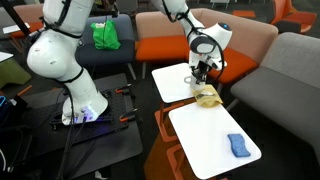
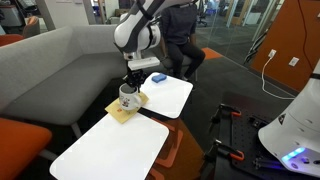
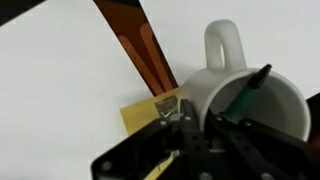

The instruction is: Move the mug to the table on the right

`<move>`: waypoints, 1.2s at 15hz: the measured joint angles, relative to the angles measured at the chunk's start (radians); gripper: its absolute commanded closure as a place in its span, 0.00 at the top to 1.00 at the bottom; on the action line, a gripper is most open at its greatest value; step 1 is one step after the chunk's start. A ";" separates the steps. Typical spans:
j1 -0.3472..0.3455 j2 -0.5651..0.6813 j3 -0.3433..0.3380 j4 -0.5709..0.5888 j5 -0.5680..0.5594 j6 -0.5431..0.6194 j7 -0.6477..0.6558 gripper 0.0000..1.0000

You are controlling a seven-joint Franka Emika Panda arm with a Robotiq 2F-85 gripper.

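Note:
A white mug point(image 3: 250, 85) with a handle at its top holds a green pen point(image 3: 240, 95). In both exterior views the mug point(image 2: 128, 97) point(image 1: 205, 88) is over a yellow pad point(image 2: 124, 112) by the gap between two white tables. My gripper point(image 3: 195, 118) is shut on the mug's rim, one finger inside and one outside. It comes down from above in both exterior views point(image 2: 131, 80) point(image 1: 203, 72). The mug hangs above the pad.
One white table point(image 2: 175, 95) bears a blue object point(image 2: 157, 78), which also shows in an exterior view point(image 1: 238, 146). The other white table point(image 2: 105, 150) adjoins it. A brown gap point(image 3: 140, 45) runs between them. Grey and orange sofas stand behind, and a green bag point(image 1: 105, 35) lies on a chair.

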 measured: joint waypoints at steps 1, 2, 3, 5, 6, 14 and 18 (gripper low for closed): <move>-0.021 -0.027 0.000 -0.054 0.024 0.029 -0.001 0.03; -0.043 -0.053 -0.001 -0.106 0.049 0.058 -0.003 0.03; -0.064 -0.076 -0.002 -0.155 0.075 0.081 -0.006 0.03; -0.102 -0.114 -0.008 -0.237 0.115 0.117 -0.009 0.03; -0.116 -0.128 -0.016 -0.269 0.125 0.128 -0.009 0.03; -0.179 -0.144 -0.059 -0.385 0.189 0.144 -0.006 0.03; -0.199 -0.128 -0.065 -0.381 0.205 0.144 -0.004 0.03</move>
